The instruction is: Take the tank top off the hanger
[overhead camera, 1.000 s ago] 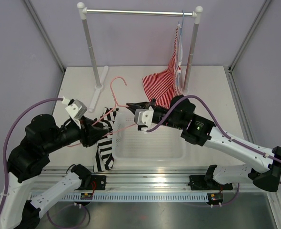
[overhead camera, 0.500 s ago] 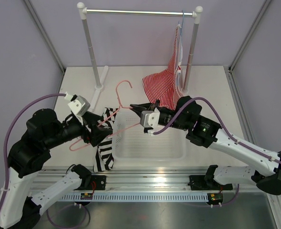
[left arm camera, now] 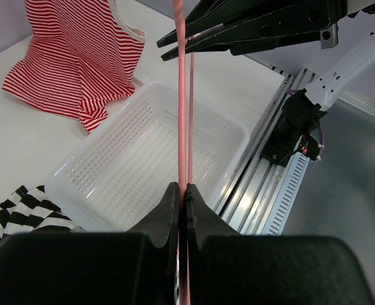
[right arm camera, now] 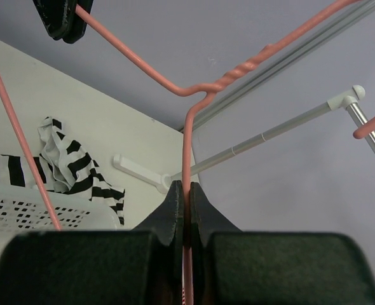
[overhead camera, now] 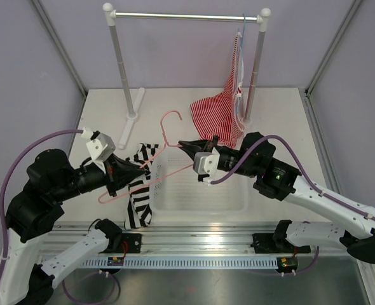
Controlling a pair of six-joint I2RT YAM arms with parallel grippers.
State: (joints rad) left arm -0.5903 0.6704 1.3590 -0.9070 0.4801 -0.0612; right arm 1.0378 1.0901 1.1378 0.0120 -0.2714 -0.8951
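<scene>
The pink wire hanger (overhead camera: 163, 127) is held in the air over the basket's left end by both grippers. My left gripper (overhead camera: 138, 170) is shut on one of its wires, seen in the left wrist view (left arm camera: 182, 190) round the hanger (left arm camera: 182, 95). My right gripper (overhead camera: 182, 145) is shut on the wire below the twisted neck (right arm camera: 184, 187), on the hanger (right arm camera: 187, 140). The black-and-white striped tank top (overhead camera: 138, 203) lies crumpled on the table beside the basket's left side, below the hanger, and shows in both wrist views (left arm camera: 22, 206) (right arm camera: 73, 166). I cannot tell whether it still touches the wire.
A white perforated basket (overhead camera: 241, 194) stands at the near middle of the table. A red-and-white striped top (overhead camera: 216, 111) hangs from a pale blue hanger (overhead camera: 241, 38) on the clothes rail (overhead camera: 187, 16). The rail's left post (overhead camera: 121, 63) stands behind the pink hanger.
The right gripper has carried the hanger to the right, its hook shifting right. The right arm drew back rightward. The tank top stays on the table beside the basket.
</scene>
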